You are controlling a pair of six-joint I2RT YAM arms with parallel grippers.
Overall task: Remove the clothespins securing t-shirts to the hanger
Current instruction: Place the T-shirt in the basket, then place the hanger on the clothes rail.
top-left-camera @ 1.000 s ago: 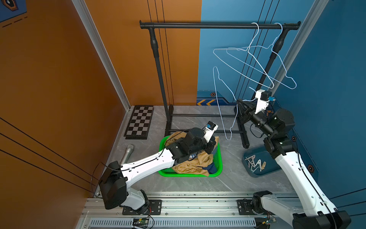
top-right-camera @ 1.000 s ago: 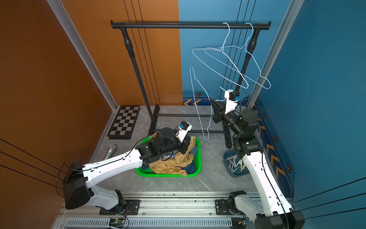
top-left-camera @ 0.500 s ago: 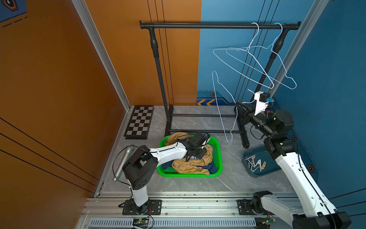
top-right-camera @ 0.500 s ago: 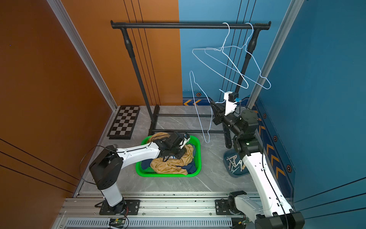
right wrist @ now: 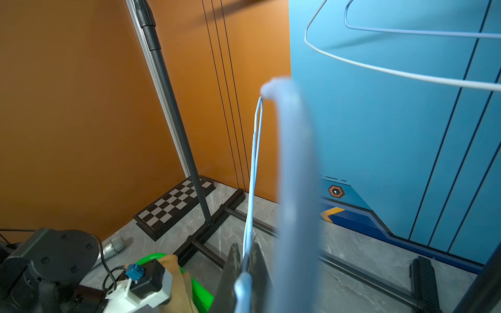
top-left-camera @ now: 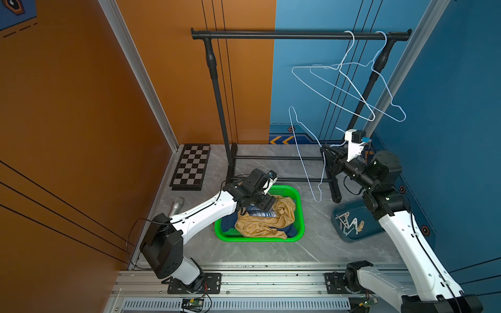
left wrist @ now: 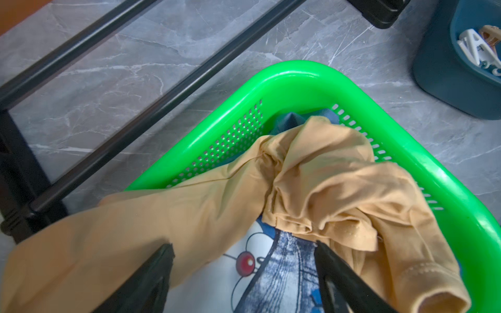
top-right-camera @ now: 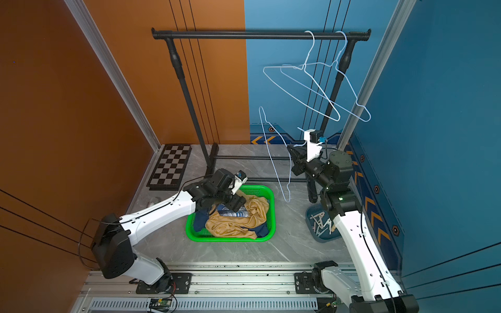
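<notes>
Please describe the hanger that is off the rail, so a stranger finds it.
Find the black clothes rail at the back; two wire hangers hook over its end by the blue wall. Below them is the loose hanger. Only it is off the rail, turned on end, pinched in the right claw.

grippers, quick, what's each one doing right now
Left gripper: open, holding nothing, above the yellow t-shirt.
Right gripper: closed on the wire hanger that is off the rail.
</notes>
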